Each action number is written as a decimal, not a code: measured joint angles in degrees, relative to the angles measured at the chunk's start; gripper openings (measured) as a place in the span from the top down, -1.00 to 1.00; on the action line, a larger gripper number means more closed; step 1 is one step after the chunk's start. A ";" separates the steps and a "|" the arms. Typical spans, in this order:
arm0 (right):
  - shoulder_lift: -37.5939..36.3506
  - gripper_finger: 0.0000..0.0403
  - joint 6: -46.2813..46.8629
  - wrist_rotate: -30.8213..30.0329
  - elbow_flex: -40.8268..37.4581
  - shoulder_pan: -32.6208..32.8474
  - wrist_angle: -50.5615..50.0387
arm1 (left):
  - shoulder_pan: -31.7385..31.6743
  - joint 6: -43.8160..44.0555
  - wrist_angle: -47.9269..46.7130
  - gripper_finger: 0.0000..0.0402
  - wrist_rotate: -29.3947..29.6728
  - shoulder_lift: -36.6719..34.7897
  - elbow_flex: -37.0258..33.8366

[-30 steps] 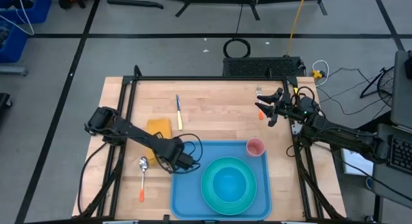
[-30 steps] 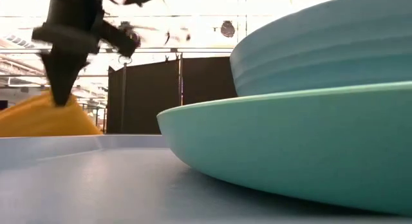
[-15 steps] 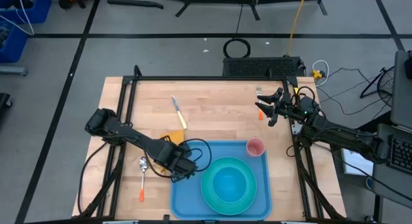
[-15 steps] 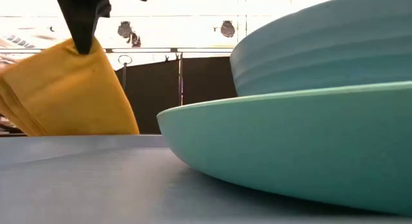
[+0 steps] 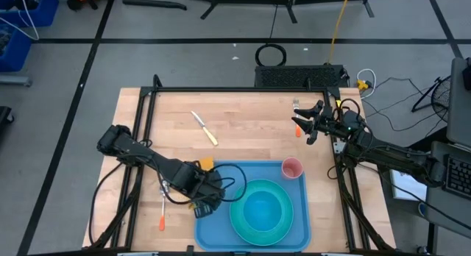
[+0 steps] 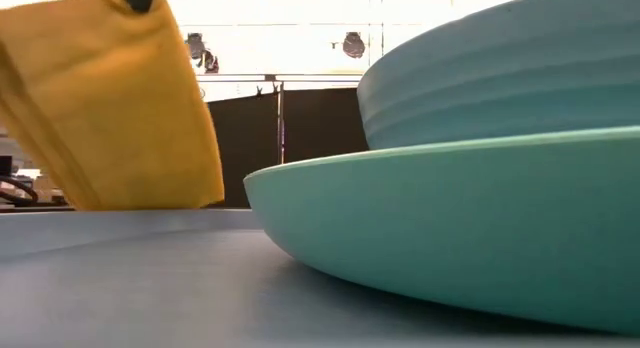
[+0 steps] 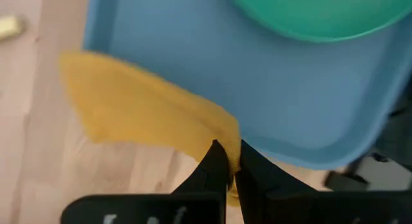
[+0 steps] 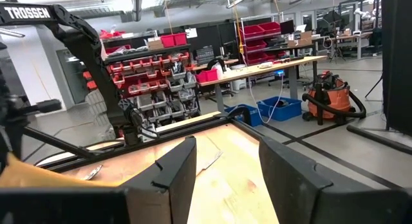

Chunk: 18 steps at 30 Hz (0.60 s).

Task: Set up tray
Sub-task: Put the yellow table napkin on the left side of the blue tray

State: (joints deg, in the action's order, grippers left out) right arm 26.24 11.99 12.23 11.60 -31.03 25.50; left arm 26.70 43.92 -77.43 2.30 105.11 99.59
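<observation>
Now, my left gripper [image 7: 226, 161] pinched shut on folded yellow-orange cloth napkin [image 7: 138, 111], over left rim of big flat blue plastic tray [image 5: 213, 223], lower centre of high view. Best lower flat beside turquoise plate [image 5: 261, 210], then release. My right gripper [image 5: 307, 123] open, idle upper right.

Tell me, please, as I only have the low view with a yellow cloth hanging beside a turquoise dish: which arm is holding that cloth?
Observer: The left gripper is shut on the napkin, pinching one edge.
Operator: Thank you. Is the napkin over the tray?
Observer: Partly. In the left wrist view it hangs across the left rim of the tray, with most of it over the wooden table.
Operator: And where is the other arm?
Observer: The right gripper waits open at the table's far right edge, near an orange-handled fork, well away from the tray.
</observation>
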 joint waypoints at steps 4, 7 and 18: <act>0.00 0.21 0.00 -0.02 0.00 0.00 0.02 | 0.08 -3.40 5.18 0.95 -1.81 -0.05 0.28; 0.00 0.21 0.00 -0.04 0.00 0.00 0.01 | 0.08 -5.23 7.64 0.95 -4.24 0.56 -0.09; 0.18 0.21 0.00 -0.09 0.02 0.00 0.97 | -0.43 -10.70 12.50 0.95 -15.99 7.07 -1.53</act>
State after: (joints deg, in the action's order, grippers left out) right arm 26.41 11.99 12.14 11.62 -31.03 26.47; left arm 26.28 33.21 -64.93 -13.69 112.17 98.06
